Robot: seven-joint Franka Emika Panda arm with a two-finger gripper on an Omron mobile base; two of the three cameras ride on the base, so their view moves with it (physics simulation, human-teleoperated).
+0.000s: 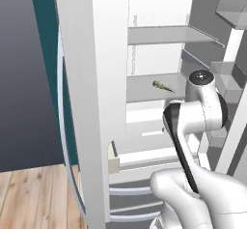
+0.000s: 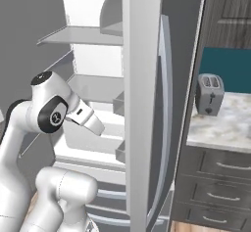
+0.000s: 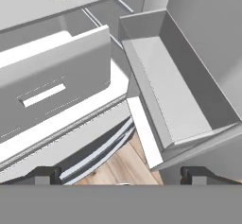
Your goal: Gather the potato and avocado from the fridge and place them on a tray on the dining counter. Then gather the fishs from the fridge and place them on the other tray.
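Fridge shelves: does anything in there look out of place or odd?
One thing: a slender grey-green fish lies loose and bare on a middle shelf of the open fridge, with no dish under it. Nothing looks spilled or broken.

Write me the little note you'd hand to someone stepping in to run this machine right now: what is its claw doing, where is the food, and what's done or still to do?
Gripper: open, holding nothing, aimed down at the fridge's lower inside and an open door bin.
Fridge: doors open. One fish lies on the middle shelf; the hand view catches it at its upper left corner. I can see no second fish, potato or avocado.
Done: cannot judge from here; the trays and dining counter are out of sight.
Left: at least this fish has to be picked up and carried to the reddish-brown tray. Check both trays before counting anything as finished.
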